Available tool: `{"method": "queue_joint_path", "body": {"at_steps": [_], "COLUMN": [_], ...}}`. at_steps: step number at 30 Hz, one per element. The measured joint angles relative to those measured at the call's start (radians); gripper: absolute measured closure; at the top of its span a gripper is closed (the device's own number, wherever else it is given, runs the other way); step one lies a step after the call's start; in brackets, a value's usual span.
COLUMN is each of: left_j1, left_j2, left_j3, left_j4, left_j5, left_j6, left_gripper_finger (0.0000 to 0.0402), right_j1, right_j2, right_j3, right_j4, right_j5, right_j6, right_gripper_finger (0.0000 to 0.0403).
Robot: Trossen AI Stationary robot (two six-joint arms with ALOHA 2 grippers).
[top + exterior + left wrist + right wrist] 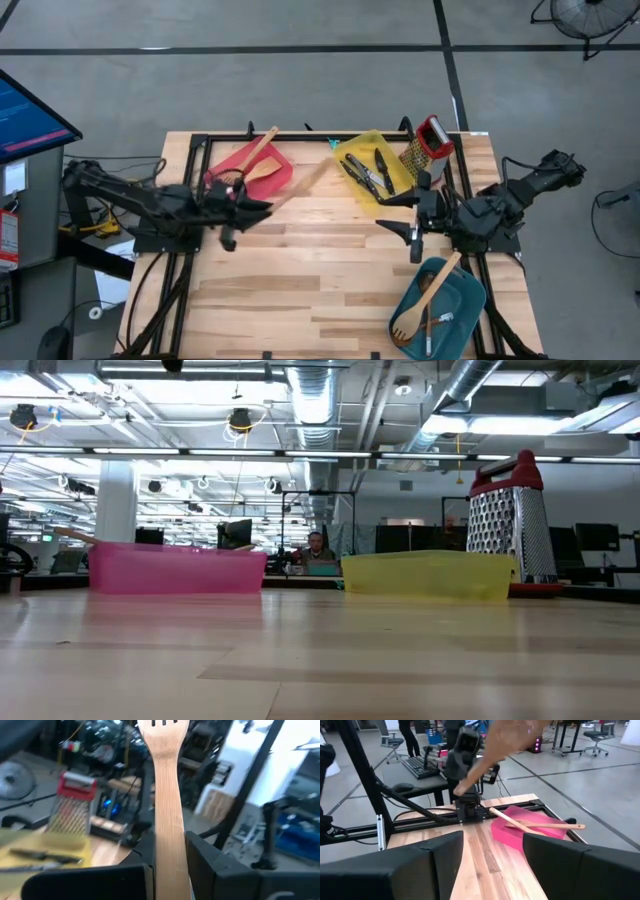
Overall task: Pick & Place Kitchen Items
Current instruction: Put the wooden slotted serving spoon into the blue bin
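Observation:
My left gripper [262, 206] is over the table's left half, just near of the red tray [232, 160], and is shut on a pale wooden slotted turner [300, 185]. The turner sticks out past the fingers toward the yellow tray [362, 145]. The red tray holds wooden spatulas [262, 160]. The yellow tray holds dark knives and utensils [372, 172]. The teal tray [470, 300] holds a wooden slotted spoon [428, 295] and a metal-handled utensil. My right gripper [392, 216] is open and empty, between the yellow and teal trays. My left gripper pinches the turner's handle [168, 851] between its two fingers [205, 857], on the handle's two narrow edges. The fingers lie along the handle and come level from the table's left. The slotted head [163, 723] points away from the gripper, and the turner is lifted clear of the table.
A steel box grater with a red top [428, 148] stands at the far right beside the yellow tray. The low view shows the red tray [175, 570], the yellow tray [430, 575] and the grater [510, 520] at the far edge. A person sits in the room beyond.

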Motion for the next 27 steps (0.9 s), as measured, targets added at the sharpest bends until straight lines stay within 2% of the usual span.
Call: {"method": "queue_joint_path", "body": {"at_steps": [9,13,20,27], "left_j1": [0.0,0.0,0.0,0.0], "left_j2": [-0.07,-0.068,-0.068,-0.068], "left_j3": [0.001,0.001,0.001,0.001], "left_j4": [0.149,0.235,0.282,0.323], "left_j5": [0.218,0.293,0.312,0.334], "left_j6": [0.019,0.019,0.019,0.049], "left_gripper_finger": [0.0349,0.0348,0.0348,0.0348], "right_j1": [-0.009,-0.018,-0.046,-0.093], "right_j2": [0.018,0.048,0.121,0.217], "right_j3": [0.0,0.0,0.0,0.0], "right_j4": [0.01,0.08,0.257,0.51], "right_j5": [0.004,0.005,0.001,0.0], "right_j6": [-0.014,-0.072,-0.192,-0.338], "right_gripper_finger": [0.0187,0.0187,0.0187,0.0187]}}
